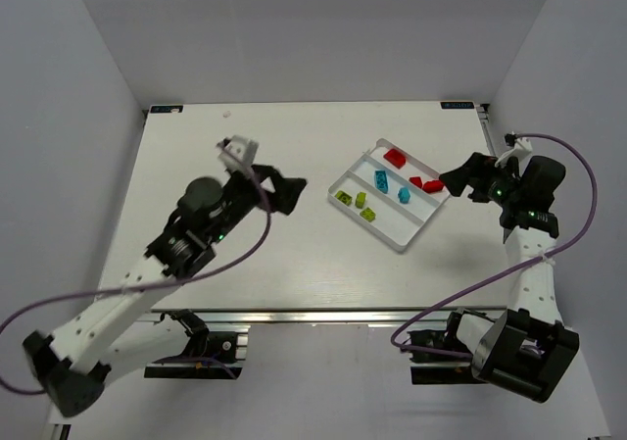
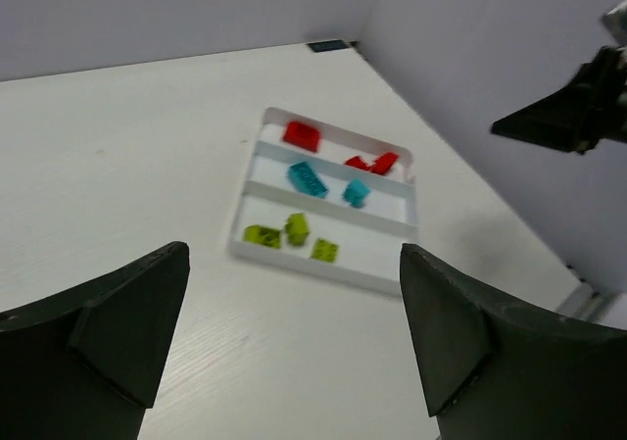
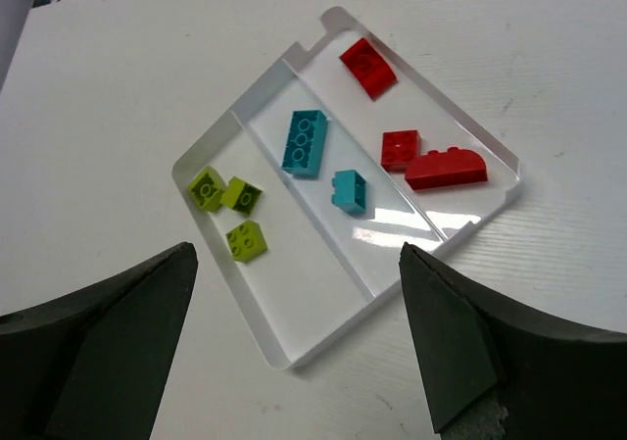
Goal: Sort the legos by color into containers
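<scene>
The white three-compartment tray (image 1: 392, 230) lies right of the table's centre. Three lime green legos (image 1: 359, 203) lie in its near-left compartment, two cyan legos (image 1: 392, 186) in the middle one, three red legos (image 1: 415, 175) in the far-right one. The right wrist view shows the tray (image 3: 304, 298) with the lime (image 3: 231, 210), cyan (image 3: 305, 143) and red (image 3: 446, 169) legos. The left wrist view shows the tray (image 2: 323, 268) too. My left gripper (image 1: 289, 193) (image 2: 294, 332) is open and empty, left of the tray. My right gripper (image 1: 458, 180) (image 3: 294, 298) is open and empty, above the tray's right corner.
Grey walls enclose the table at the back and both sides. A purple cable (image 1: 573, 171) loops off the right arm, another (image 1: 245, 254) off the left arm. The right gripper shows at the upper right of the left wrist view (image 2: 563, 117).
</scene>
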`<state>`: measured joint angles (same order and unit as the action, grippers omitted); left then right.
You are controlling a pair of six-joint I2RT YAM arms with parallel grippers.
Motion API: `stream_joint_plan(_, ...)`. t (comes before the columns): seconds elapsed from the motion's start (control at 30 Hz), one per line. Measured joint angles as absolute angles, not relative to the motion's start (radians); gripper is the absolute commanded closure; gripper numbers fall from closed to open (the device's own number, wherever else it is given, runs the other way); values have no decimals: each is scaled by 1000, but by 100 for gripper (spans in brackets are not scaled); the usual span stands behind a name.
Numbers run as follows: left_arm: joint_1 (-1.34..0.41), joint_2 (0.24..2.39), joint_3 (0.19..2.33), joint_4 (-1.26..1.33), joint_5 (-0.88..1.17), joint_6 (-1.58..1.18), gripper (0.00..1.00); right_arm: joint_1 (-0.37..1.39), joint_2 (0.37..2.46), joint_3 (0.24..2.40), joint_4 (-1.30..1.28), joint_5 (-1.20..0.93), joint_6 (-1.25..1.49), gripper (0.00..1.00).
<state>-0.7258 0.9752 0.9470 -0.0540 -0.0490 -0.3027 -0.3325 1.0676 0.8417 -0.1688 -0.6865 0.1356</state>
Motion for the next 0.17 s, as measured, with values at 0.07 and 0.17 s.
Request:
stream_joint_plan(0.07,-725,838,850,-85,-114,-272,2,-333,1068,842,-171,-642,155,11)
stream_joint_plan(0.17,-723,749,758,-143,-188,-235,2,-333,1066,840,-163,-618,169,11)
